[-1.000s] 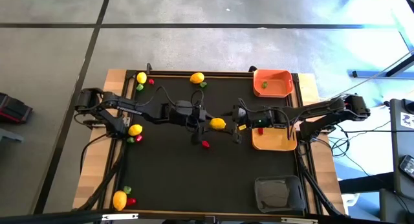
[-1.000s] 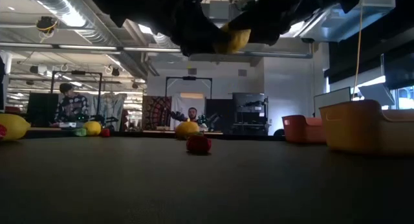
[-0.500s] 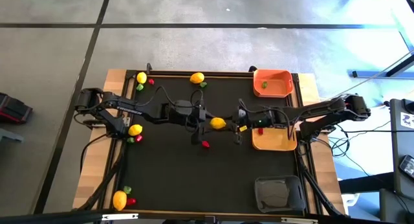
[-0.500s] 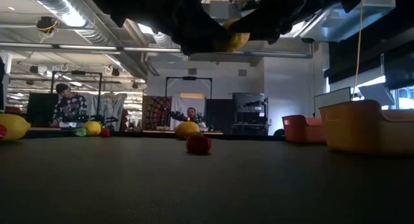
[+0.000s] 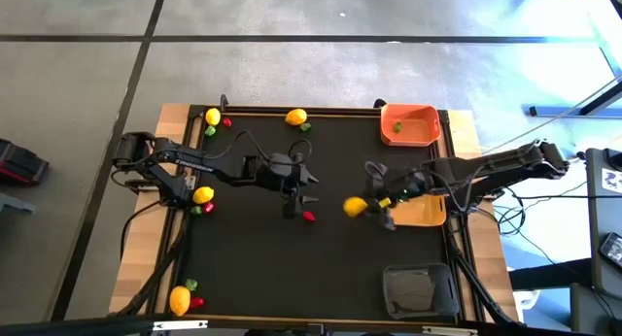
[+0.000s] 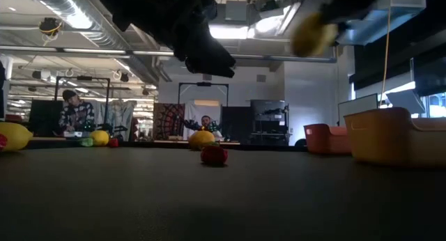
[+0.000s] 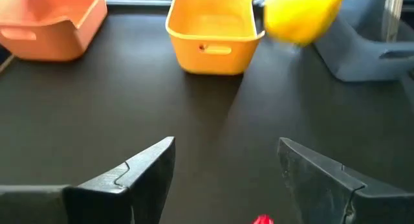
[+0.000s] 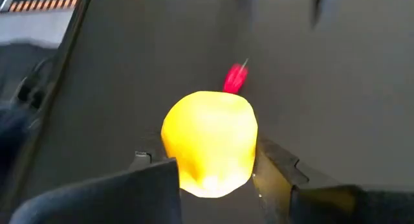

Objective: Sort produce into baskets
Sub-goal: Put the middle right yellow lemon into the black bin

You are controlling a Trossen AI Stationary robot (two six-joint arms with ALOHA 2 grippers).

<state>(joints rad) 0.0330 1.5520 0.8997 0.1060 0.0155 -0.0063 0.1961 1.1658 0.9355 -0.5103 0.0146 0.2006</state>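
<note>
One lemon (image 5: 355, 207): clamped in my right pincer (image 5: 363, 207), bound for the dark tray.
Left pincer (image 5: 309, 187): wide, empty.

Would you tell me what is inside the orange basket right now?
The high view shows one small green piece lying inside the orange basket, near one side wall. The rest of its floor looks bare; nothing covers it from above.

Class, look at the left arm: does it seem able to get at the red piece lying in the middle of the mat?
Probably yes. The left gripper is open and empty, the red piece lies on bare mat close by it, and the right gripper, shut on a lemon, is off to the side.
</note>
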